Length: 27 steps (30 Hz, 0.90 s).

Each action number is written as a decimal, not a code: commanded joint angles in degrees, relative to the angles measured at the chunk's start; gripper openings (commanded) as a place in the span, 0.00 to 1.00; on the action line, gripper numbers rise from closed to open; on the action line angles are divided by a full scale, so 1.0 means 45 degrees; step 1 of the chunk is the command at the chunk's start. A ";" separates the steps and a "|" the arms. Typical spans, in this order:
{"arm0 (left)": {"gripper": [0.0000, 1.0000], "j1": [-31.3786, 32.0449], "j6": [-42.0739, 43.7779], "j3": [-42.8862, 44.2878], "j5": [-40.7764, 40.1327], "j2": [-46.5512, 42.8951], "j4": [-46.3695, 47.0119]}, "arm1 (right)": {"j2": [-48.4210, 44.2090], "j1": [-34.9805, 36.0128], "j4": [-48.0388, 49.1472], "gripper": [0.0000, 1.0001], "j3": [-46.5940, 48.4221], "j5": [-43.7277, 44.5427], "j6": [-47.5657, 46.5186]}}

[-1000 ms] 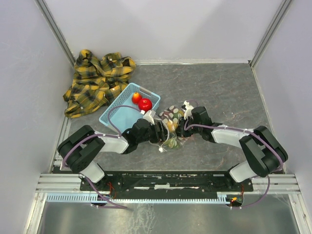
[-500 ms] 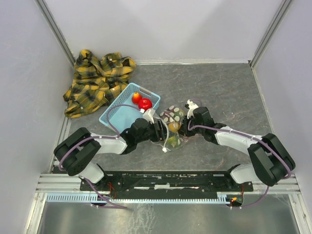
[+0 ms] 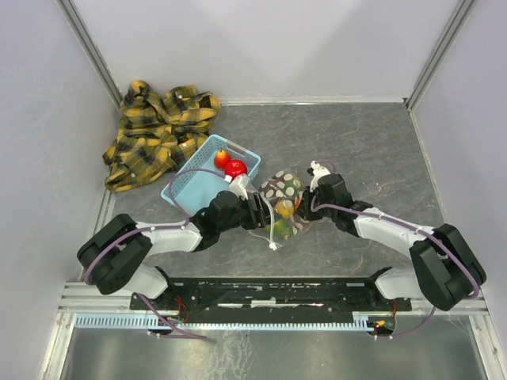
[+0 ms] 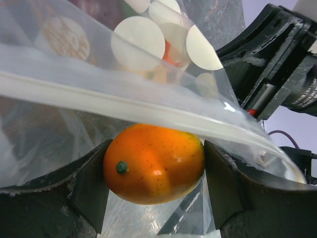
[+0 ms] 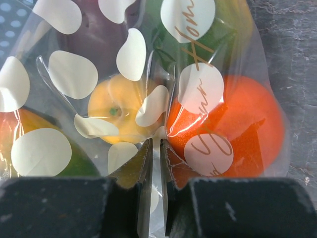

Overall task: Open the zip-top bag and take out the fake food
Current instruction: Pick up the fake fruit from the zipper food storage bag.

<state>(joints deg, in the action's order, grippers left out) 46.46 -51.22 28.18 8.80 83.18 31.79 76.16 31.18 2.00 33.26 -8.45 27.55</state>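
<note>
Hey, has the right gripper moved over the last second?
Yes: in the top view the right gripper has shifted slightly right, away from the blue basket.

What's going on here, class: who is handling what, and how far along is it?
Two robot arms are working on a dotted zip-top bag beside a blue basket. The right claw pinches the bag's film, while the left claw is closed on an orange fruit just under the zip strip. Two red fruits already lie in the basket; several others are visible inside the bag.
</note>
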 commanded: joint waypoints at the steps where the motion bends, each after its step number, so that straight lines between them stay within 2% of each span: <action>1: 0.43 -0.0080 0.0699 0.0028 -0.0671 -0.0779 -0.0472 | -0.0427 -0.0129 0.0032 0.18 -0.0148 0.0496 -0.0165; 27: 0.42 -0.0377 0.1805 0.0044 -0.1523 -0.3404 -0.3798 | -0.0964 -0.0307 -0.0191 0.18 -0.0351 0.0722 -0.0295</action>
<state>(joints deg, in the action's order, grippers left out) 45.32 -45.52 27.79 3.20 70.91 15.44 73.45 30.20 0.23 31.99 -6.28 27.05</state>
